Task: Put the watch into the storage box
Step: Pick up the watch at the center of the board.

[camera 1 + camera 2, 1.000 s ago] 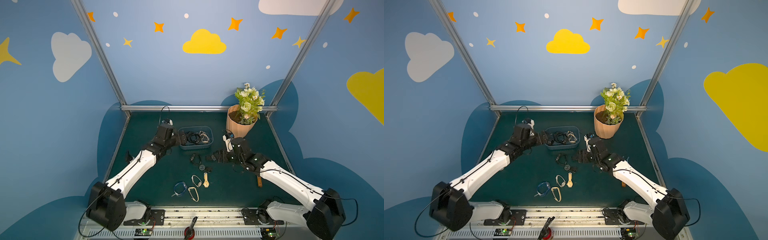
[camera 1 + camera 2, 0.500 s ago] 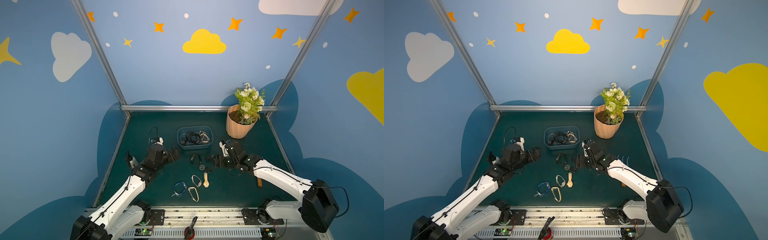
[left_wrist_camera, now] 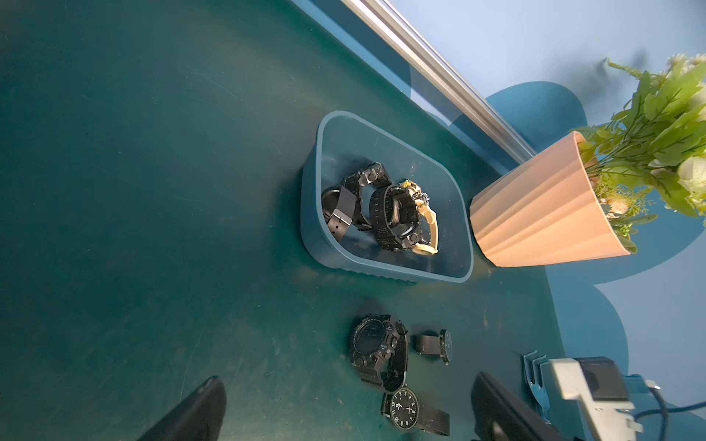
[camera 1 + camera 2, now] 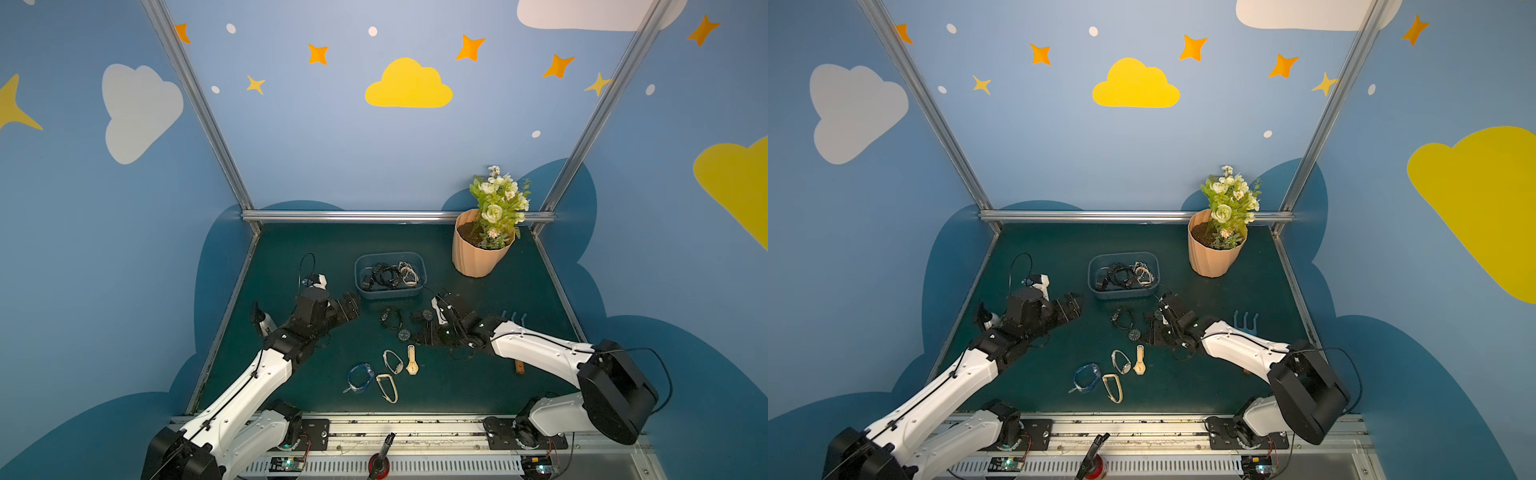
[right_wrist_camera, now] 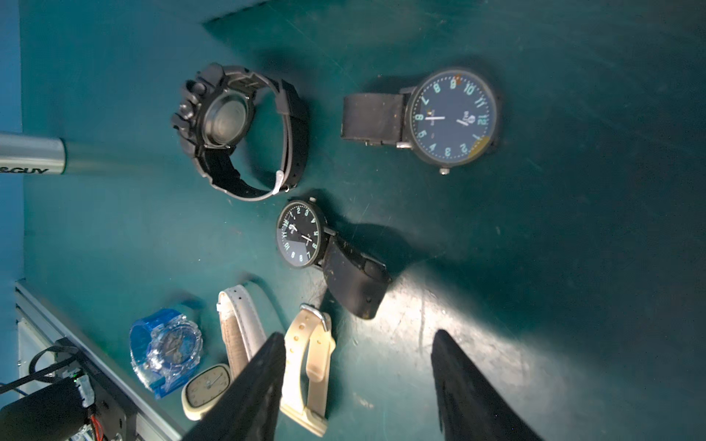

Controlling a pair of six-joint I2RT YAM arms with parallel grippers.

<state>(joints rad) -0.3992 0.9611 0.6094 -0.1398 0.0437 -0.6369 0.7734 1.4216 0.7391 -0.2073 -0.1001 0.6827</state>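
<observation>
Well, my left gripper (image 4: 343, 306) hangs spread wide and empty, near the storage box (image 4: 390, 296), which holds several watches. Further right, my right gripper (image 5: 360, 338) sits low over the green mat (image 5: 535, 267), jaws apart and gripping nothing. The black-dial watch (image 5: 301, 235) lies just ahead of them, outside the box.

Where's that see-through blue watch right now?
In both top views the blue watch lies near the table's front edge, just to the robot's left of a cream looped strap, far from the storage box.
</observation>
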